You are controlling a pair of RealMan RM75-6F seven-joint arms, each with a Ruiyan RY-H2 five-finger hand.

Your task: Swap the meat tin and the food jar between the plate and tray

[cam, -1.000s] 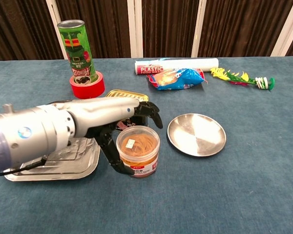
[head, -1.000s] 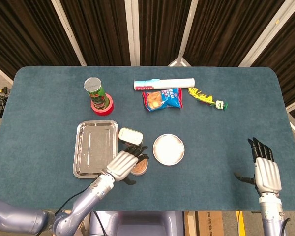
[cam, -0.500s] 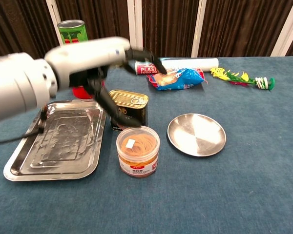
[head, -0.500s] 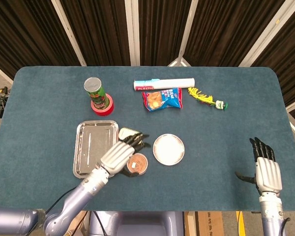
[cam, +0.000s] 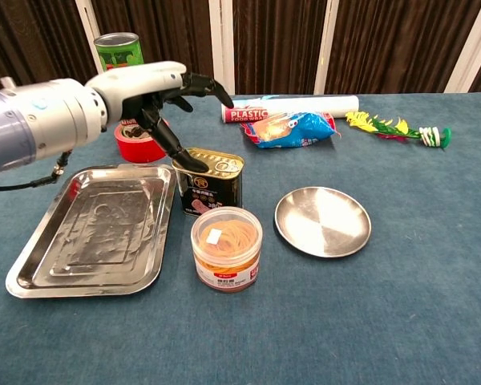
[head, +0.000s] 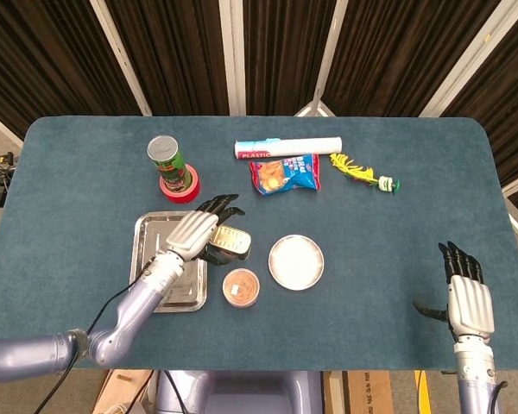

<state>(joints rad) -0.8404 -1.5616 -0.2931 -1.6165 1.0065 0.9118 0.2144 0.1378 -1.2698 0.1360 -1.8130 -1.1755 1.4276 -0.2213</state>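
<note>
The meat tin [head: 231, 241] [cam: 211, 183] stands on the cloth between the steel tray [head: 155, 274] [cam: 96, 228] and the round steel plate [head: 296, 261] [cam: 323, 220]. Just in front of it stands the clear food jar [head: 241, 287] [cam: 226, 248], also on the cloth. Tray and plate hold nothing. My left hand [head: 194, 231] [cam: 156, 92] hovers over the tin's left side with fingers spread, its thumb tip reaching down to the tin's top edge. My right hand [head: 464, 297] hovers over the table's near right, fingers straight and holding nothing.
A green chip can [head: 165, 158] [cam: 127, 80] stands in a red tape roll [head: 182, 185] [cam: 143, 140] behind the tray. Further back lie a plastic wrap roll [head: 287, 147] [cam: 293, 107], a blue snack bag [head: 284, 173] [cam: 293, 128] and a yellow-green toy [head: 361, 172] [cam: 393, 127].
My left hand has left the food jar, risen and moved back to hover over the meat tin. The jar stays where it stood. The right hand has barely moved.
</note>
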